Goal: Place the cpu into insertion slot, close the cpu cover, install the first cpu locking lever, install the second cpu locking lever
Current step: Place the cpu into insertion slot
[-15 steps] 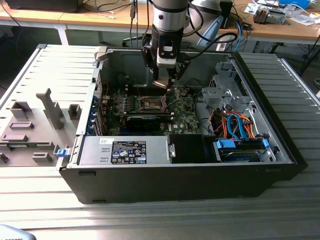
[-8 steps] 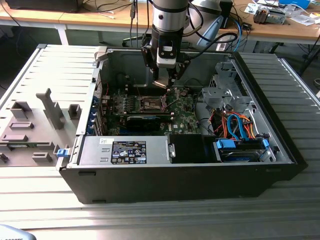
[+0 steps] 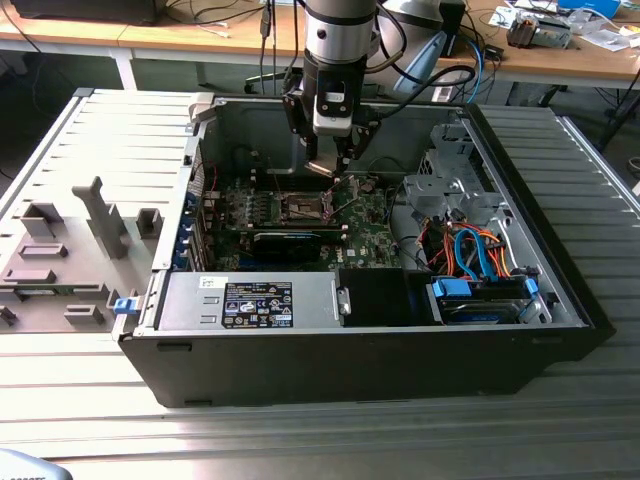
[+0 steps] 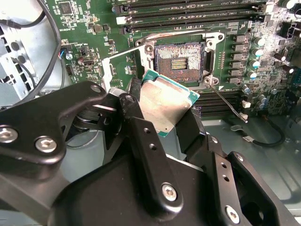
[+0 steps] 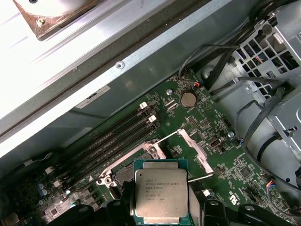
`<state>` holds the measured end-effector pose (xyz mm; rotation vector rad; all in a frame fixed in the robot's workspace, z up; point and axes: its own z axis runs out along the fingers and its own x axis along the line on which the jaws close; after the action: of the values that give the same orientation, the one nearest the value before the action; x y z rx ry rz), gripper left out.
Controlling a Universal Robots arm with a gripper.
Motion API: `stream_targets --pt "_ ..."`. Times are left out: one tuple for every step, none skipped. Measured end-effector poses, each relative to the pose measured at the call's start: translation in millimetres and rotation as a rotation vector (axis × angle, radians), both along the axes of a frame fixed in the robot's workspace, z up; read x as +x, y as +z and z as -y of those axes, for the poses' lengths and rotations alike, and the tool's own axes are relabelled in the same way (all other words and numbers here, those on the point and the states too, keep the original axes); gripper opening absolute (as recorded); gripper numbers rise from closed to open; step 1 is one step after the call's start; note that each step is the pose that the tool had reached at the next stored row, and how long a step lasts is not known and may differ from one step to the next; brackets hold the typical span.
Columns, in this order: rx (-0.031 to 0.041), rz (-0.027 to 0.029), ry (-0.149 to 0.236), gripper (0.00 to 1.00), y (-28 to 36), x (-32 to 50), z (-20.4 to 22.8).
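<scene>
Claw (image 4: 162, 117) is clamped on the cpu (image 4: 165, 102) by two opposite edges, metal top up. The insertion slot (image 4: 179, 63) lies just ahead of the chip on the green board (image 4: 94, 19), bare & unfilled (cpu cover (image 4: 112, 70) swung open beside it). Cpu looks held clear above it, not seated.

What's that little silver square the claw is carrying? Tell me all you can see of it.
The cpu is a small flat square chip: a dull silver-grey metal lid with faint print, on a green base that shows as a thin border. The gripper clamps it by two opposite edges, lid up, raised beside the open insertion slot and not seated in it.
</scene>
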<state>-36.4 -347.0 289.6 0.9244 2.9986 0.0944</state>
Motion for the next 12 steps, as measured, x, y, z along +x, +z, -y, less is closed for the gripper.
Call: stream_targets --pt "0.0000 0.0001 -0.001 0.55 0.0 0.0 0.0" --pt "0.0000 0.0000 -0.001 0.55 0.0 0.0 0.0" --pt "0.0001 0.0001 -0.002 0.55 0.0 0.0 0.0" --pt "0.0001 0.0000 -0.002 0.55 0.0 0.0 0.0" --pt "0.0000 0.0000 -0.003 0.55 0.0 0.0 0.0" --pt "0.0000 0.0001 -0.003 0.55 0.0 0.0 0.0" --pt "0.0000 0.0001 -0.004 0.55 0.0 0.0 0.0" --pt "0.0001 0.0000 -0.004 0.55 0.0 0.0 0.0" --pt "0.0000 0.0000 -0.005 0.55 0.0 0.0 0.0" --pt "0.0000 0.0000 -0.006 0.55 0.0 0.0 0.0" --pt "0.0000 0.0001 -0.006 0.55 0.0 0.0 0.0" --pt "0.0000 0.0000 -0.007 0.55 0.0 0.0 0.0"
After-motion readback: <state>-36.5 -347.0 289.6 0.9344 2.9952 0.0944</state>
